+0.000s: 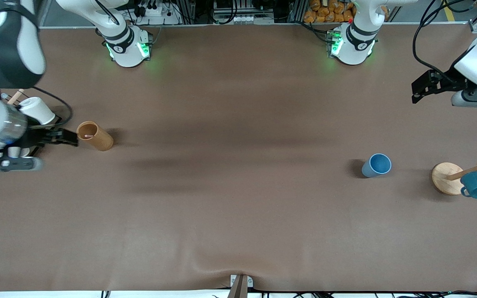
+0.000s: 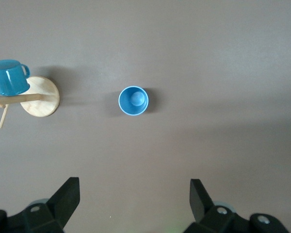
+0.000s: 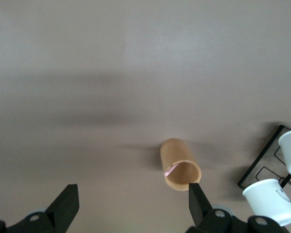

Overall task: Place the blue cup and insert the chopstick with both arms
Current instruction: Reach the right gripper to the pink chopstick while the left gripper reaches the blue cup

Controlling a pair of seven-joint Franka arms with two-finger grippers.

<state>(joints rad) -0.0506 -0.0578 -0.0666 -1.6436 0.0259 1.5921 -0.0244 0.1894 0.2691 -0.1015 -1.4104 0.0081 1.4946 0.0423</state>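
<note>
Cup [image 1: 376, 165]: upright on bench [image 1: 238, 207], near mug rack [image 1: 447, 178]
Chopstick [image 1: 88, 135]: inside wooden holder [image 1: 95, 135]
Left end effector [image 1: 422, 92]: wide, above bench
Right end effector [image 1: 65, 137]: wide, beside holder

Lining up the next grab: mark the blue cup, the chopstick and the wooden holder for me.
blue cup [image 1: 377, 164]: front view, on its open rim and inside.
chopstick [image 3: 169, 170]: right wrist view, on the pink tip sticking out of the holder's mouth.
wooden holder [image 1: 95, 135]: front view, on its side wall.
</note>
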